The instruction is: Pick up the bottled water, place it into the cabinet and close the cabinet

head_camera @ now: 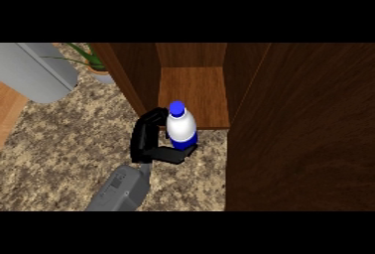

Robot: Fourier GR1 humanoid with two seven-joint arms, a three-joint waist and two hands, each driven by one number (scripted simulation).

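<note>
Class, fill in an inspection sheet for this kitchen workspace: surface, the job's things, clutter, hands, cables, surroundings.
Surface: speckled stone counter, under the arm and bottle.
Job's things: bottled water, upright, blue cap, just in front of the shelf's front edge; cabinet open, wooden shelf showing.
Clutter: nothing seen.
Hands: left hand curled round the bottle; right hand not in view.
Cables: nothing seen.
Surroundings: potted plant and a grey object at the upper left; a dark wood panel at the right, perhaps the cabinet's door.
</note>
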